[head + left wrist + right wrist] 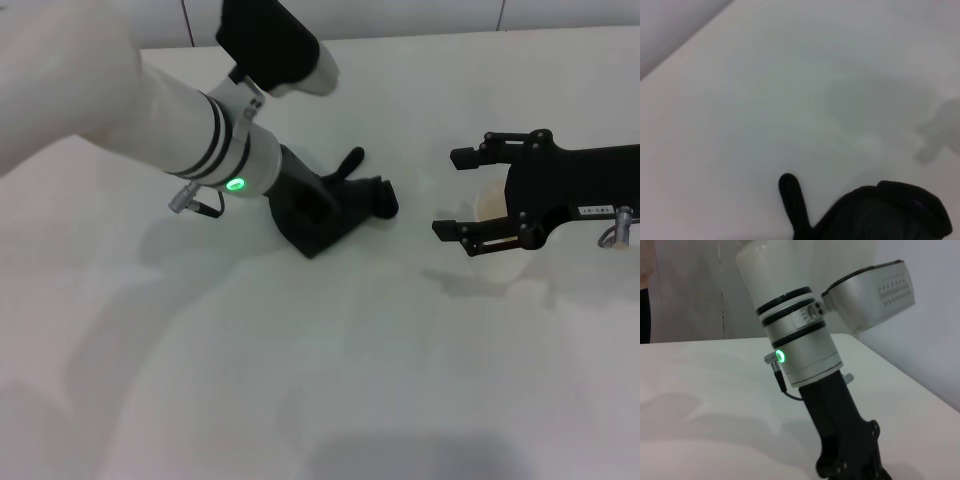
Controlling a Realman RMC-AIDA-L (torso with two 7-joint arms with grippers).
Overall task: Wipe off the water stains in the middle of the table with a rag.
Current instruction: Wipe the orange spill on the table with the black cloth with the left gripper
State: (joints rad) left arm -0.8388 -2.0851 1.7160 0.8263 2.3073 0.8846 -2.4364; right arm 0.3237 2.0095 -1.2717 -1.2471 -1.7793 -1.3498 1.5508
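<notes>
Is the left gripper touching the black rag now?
Touching. In the head view the left gripper comes down at a tilt onto the rag with no gap visible; its fingertips are hidden against the black cloth.

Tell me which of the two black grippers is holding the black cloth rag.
The left gripper: it holds the black cloth rag, while the right gripper hovers apart, fingers open above a pale round thing.

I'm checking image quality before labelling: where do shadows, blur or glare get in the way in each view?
Head view: soft grey arm shadows spread over the table; the rag under the left gripper reads as one dark mass.
Left wrist view: rag edges look soft, faint shadows on the white surface.
Right wrist view: no strong glare; the left arm's green light glows.
</notes>
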